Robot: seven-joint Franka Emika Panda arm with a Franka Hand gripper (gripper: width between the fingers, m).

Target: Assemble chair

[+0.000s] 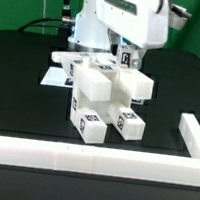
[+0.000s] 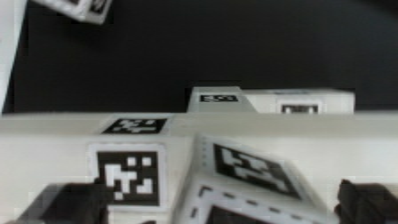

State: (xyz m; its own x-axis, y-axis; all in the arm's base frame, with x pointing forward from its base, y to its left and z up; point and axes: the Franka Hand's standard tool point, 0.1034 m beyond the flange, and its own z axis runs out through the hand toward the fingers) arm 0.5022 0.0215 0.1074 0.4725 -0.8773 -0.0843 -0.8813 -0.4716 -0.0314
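The partly built white chair [image 1: 104, 93], made of blocky white parts with black marker tags, stands in the middle of the black table. My gripper [image 1: 127, 55] hangs just above its rear top, by a tagged part [image 1: 127, 59]. In the wrist view my gripper [image 2: 217, 203] is open. Its dark fingers [image 2: 71, 205] stand far apart at either side of two tagged white faces [image 2: 134, 175] [image 2: 258, 170] right below. I cannot tell if the pads touch them. Another tagged white part [image 2: 276, 103] lies beyond.
A low white rail [image 1: 81, 158] runs along the front of the table and another [image 1: 195, 134] stands at the exterior view's right. A flat white piece [image 1: 56, 76] and a tagged white part [image 1: 77, 60] lie behind the chair at the exterior view's left.
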